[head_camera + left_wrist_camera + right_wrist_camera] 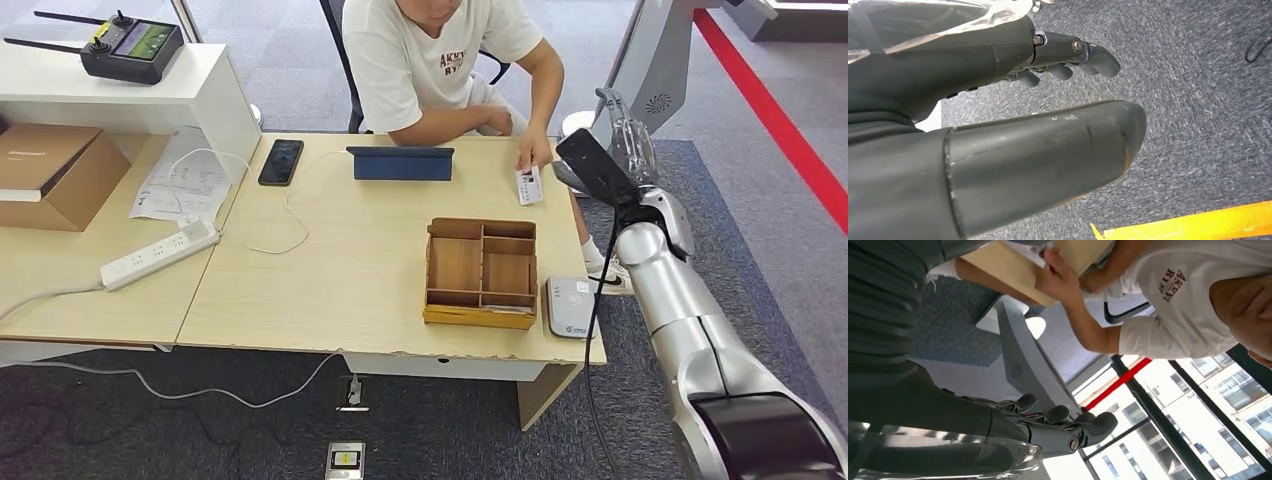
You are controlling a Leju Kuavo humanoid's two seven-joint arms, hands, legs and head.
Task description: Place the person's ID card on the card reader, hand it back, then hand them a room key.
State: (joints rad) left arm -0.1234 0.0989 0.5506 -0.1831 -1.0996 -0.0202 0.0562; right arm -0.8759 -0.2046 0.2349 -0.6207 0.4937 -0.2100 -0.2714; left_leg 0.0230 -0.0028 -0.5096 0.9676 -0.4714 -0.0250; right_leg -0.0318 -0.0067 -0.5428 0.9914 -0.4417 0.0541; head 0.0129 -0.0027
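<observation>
- Right hand (600,165), fingers apart and holding nothing, hovers by the table (330,290) corner.
- Left hand (1048,100) hangs empty above carpet, fingers loosely spread.
- ID card (528,185) is held in the person's fingers at the table edge; card reader (570,306) sits beside the wooden organiser (481,272).

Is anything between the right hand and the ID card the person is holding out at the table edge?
Nothing visible blocks it. The right hand hangs just past the table corner, beside the ID card, which the person's hand holds out at the table edge. Only open air lies between them.

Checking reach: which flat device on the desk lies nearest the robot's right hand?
The grey card reader at the desk's right edge, beside the wooden tray; the black phone lies far from the right hand.
</observation>
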